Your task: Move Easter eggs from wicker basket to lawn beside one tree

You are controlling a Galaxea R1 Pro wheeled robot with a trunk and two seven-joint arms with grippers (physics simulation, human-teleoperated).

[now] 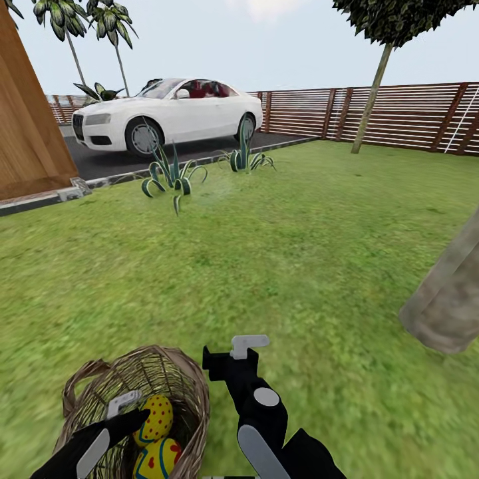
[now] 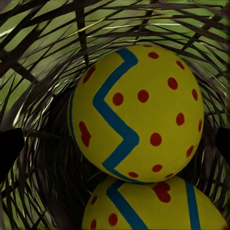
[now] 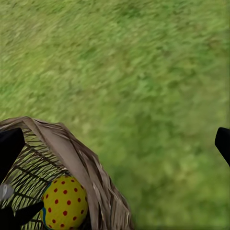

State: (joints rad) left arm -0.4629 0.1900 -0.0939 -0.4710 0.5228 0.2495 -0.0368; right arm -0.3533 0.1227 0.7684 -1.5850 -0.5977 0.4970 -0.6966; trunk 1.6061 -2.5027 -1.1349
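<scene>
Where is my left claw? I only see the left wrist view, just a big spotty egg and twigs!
Observer: Your left claw is inside the wicker basket, right beside the upper egg.
Operator: Is there another egg?
Observer: Yes, a second egg lies just under it in the basket. I cannot find a third one.
Operator: What is my other arm doing?
Observer: The right claw hangs open over the lawn, just outside the basket's rim.
Operator: Is a tree close?
Observer: A thick grey-brown trunk stands on the grass off to your right.
</scene>
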